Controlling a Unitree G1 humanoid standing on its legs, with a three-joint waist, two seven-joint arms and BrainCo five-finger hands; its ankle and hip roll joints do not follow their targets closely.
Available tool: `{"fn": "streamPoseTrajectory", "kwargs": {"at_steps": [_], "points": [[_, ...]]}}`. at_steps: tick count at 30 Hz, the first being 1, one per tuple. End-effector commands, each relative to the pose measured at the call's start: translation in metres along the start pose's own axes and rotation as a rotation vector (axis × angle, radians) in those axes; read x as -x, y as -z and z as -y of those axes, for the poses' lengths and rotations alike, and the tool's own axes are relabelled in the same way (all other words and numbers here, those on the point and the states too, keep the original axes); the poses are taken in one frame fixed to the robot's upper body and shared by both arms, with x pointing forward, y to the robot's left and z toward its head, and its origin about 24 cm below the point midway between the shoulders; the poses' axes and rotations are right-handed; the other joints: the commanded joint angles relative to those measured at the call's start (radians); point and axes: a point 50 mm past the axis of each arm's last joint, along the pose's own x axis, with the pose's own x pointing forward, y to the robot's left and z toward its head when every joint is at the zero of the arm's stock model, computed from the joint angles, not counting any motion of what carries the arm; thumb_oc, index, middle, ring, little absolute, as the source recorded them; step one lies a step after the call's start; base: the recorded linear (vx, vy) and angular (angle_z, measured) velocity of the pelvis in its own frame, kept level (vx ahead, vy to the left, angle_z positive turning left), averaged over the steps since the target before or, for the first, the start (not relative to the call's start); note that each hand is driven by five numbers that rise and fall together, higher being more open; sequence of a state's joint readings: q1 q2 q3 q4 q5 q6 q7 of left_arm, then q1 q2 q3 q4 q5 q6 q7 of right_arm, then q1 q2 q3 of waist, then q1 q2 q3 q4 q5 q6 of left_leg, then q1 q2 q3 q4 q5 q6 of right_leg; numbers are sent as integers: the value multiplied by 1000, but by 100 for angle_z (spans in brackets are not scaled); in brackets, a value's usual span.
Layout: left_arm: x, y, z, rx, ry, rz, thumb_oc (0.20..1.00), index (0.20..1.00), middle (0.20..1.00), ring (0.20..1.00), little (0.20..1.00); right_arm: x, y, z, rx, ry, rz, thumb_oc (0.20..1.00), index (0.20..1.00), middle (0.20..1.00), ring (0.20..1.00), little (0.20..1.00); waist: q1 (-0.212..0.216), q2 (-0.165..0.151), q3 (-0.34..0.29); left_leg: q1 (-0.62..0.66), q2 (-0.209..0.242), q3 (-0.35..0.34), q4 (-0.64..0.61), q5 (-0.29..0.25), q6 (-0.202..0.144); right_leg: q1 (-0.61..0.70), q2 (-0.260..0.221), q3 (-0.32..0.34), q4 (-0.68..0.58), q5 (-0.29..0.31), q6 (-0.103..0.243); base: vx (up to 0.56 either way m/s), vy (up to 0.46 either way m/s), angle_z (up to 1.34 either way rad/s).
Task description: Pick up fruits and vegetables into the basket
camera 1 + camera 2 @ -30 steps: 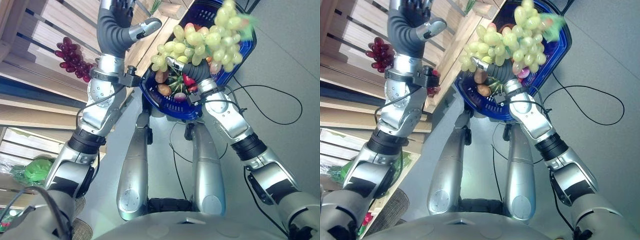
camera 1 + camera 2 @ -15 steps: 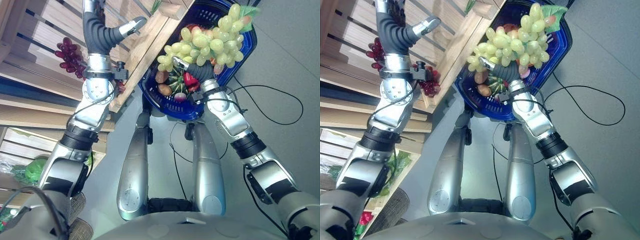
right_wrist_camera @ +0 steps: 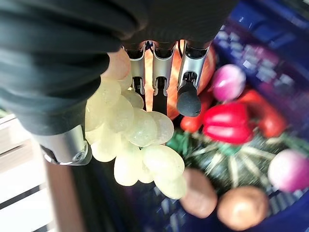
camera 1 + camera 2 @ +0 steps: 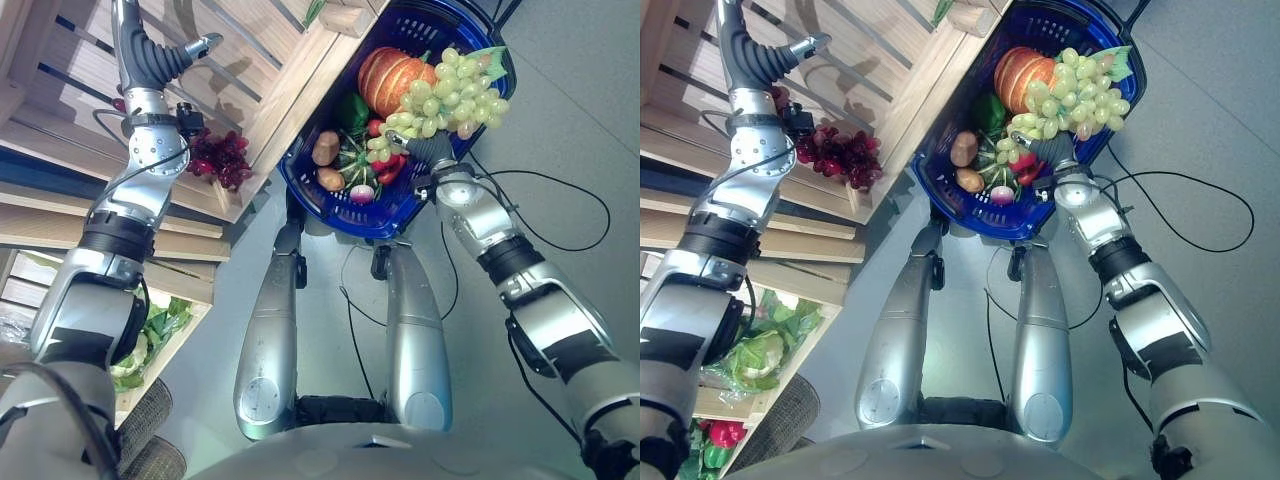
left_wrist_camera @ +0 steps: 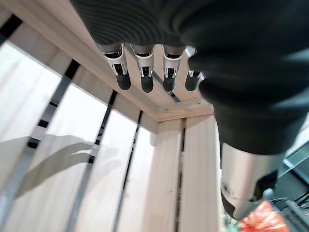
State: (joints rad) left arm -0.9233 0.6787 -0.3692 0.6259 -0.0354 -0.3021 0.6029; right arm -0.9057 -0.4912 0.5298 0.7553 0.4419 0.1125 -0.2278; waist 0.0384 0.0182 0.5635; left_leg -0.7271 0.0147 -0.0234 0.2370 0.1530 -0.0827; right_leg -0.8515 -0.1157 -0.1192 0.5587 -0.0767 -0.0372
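Note:
My right hand (image 4: 428, 150) is shut on a bunch of green grapes (image 4: 440, 98), which hangs over the right side of the blue basket (image 4: 300, 185). In the right wrist view the fingers (image 3: 188, 96) curl round the green grapes (image 3: 137, 135). Inside the basket lie an orange pumpkin (image 4: 388, 76), a green pepper (image 4: 350, 110), two potatoes (image 4: 326, 148), red peppers (image 3: 227, 121) and a radish (image 4: 362, 193). A bunch of red grapes (image 4: 220, 160) rests on the wooden shelf edge. My left hand (image 4: 148, 58) is raised against the wooden crate, open, its fingers (image 5: 145, 72) straight and holding nothing.
Wooden slatted crates (image 4: 260, 60) stand on the left, right beside the basket. A lower shelf holds leafy greens (image 4: 150, 330) and red peppers (image 4: 720, 435). Grey floor (image 4: 560, 90) lies to the right of the basket.
My right hand has carried the green grapes to the right and lower over the basket, uncovering the pumpkin. My left arm has swung left and down along the crate.

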Motion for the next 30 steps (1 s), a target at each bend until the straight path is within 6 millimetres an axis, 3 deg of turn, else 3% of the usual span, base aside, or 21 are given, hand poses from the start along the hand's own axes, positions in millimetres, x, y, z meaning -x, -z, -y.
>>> {"fn": "streamPoseTrajectory", "kwargs": {"at_steps": [1,7,15,17,18,19,30], "points": [[-13,-4,-6,-57,-30,26,1000,1000,1000,1000,1000,-6,-11,17,146,33,23,200,200,200,200,200,-4,68,-43,-20,-25,28,123,-106,21,69,4,-18,-118,52,79,0,0,0],[-20,7,-6,-288,80,11,1000,1000,1000,1000,1000,-16,-13,34,337,67,-80,200,200,200,200,200,4,83,-43,-28,-26,29,131,-105,23,58,5,-18,-111,52,78,0,0,0],[-18,22,4,-442,254,-45,1000,1000,1000,1000,1000,-20,-13,46,434,96,-161,200,200,200,200,200,2,103,-43,-32,-30,34,133,-103,25,46,7,-12,-106,52,76,3,17,1],[-16,27,7,-475,313,-69,1000,1000,1000,1000,1000,-21,-14,47,449,113,-170,655,655,655,655,655,0,108,-43,-30,-31,37,132,-102,25,46,7,-10,-108,53,75,6,42,5],[-15,30,8,-502,353,-80,1000,1000,1000,1000,1000,-21,-15,48,454,118,-174,934,934,934,934,934,-1,112,-43,-28,-32,40,131,-102,25,47,7,-9,-110,54,75,8,50,3],[-13,33,9,-516,384,-103,1000,1000,1000,1000,1000,-21,-17,48,455,120,-176,1000,1000,1000,1000,1000,-2,115,-43,-28,-32,41,131,-101,24,46,8,-8,-110,55,75,8,51,2],[27,76,25,-622,889,-361,1000,1000,1000,1000,1000,-22,-26,57,476,176,-173,1000,1000,1000,1000,1000,-26,139,-43,-28,-28,67,136,-102,28,38,9,7,-114,64,74,13,47,-3]]}}
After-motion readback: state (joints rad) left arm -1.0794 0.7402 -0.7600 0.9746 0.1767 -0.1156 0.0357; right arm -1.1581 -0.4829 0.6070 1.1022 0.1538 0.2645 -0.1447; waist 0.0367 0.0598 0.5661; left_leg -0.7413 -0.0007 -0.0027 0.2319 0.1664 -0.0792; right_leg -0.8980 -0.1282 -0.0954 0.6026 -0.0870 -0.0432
